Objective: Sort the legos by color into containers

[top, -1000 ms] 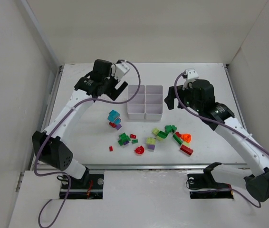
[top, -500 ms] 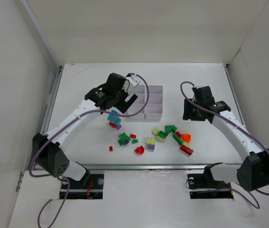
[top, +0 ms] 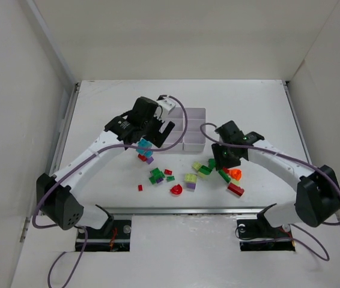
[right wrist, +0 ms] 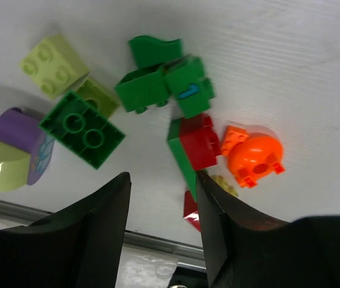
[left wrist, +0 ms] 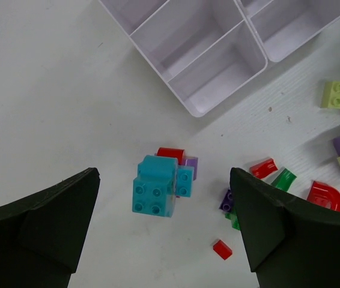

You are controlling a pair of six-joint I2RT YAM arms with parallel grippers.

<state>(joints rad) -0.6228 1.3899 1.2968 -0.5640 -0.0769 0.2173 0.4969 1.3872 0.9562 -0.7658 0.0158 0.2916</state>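
**Right Arm Low Over the Scatter, Tray Compartments Bare Where They Show**

A white table [top: 98,108] boxed in by plain white walls [top: 176,36] carries everything. The white tray [top: 195,146] sits toward the middle rear, and the legos [top: 190,178] lie loose in front of it, none sorted in the compartments that can be seen (the left wrist view shows several, all bare).

The left gripper [left wrist: 165,175] hangs tilted well above the table with a cyan brick [left wrist: 155,192] in view, its fingers [left wrist: 50,222] spread wide and touching nothing. That brick rests against a red piece [left wrist: 171,154] and a purple one, just short of the tray's near corner. The wide stance looks chosen to straddle the cyan brick without dragging its neighbours along.

The right gripper [right wrist: 163,180] is lowered into the right-hand cluster with its fingers apart by a narrow gap and nothing caught between them. A green brick with a red block on it [right wrist: 188,147] lies just beside the right finger, and an orange rounded piece [right wrist: 254,157] is next to that. The narrow gap probably suits so small a brick in a crowded spot, where its close neighbours could be nudged.

No maker's name is readable. One green brick [right wrist: 188,90] bears a small cyan mark, perhaps a numeral, too unclear to call. A purple brick [right wrist: 23,141] shows a pale flower-like print.
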